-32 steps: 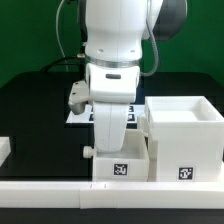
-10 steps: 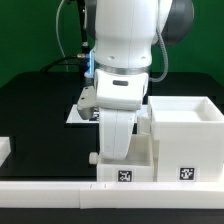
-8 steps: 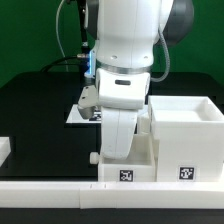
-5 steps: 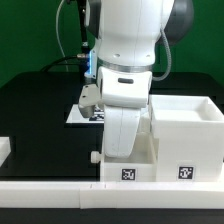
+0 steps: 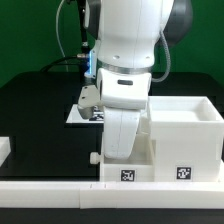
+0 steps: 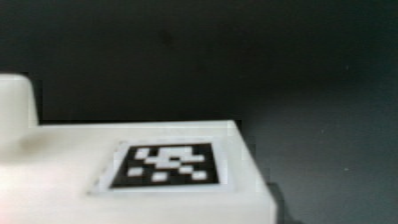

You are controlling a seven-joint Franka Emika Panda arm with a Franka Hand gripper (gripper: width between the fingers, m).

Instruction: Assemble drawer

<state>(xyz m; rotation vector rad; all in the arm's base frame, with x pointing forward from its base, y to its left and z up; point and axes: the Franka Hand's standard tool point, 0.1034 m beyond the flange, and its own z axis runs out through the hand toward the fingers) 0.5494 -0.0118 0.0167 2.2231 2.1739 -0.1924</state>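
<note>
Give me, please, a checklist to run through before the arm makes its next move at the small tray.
1. Grip: the hand is low over the small tray, but the arm hides its fingers: cannot tell.
2. Tray position: it stands on the exterior view's left of the case, seemingly against it: ok.
3. Case upright, open side up: ok.
4. A tag is whole in the wrist view, though blurred: ok.
5. Room in front: the border rail lies close before tray and case: not ok for a forward move.
</note>
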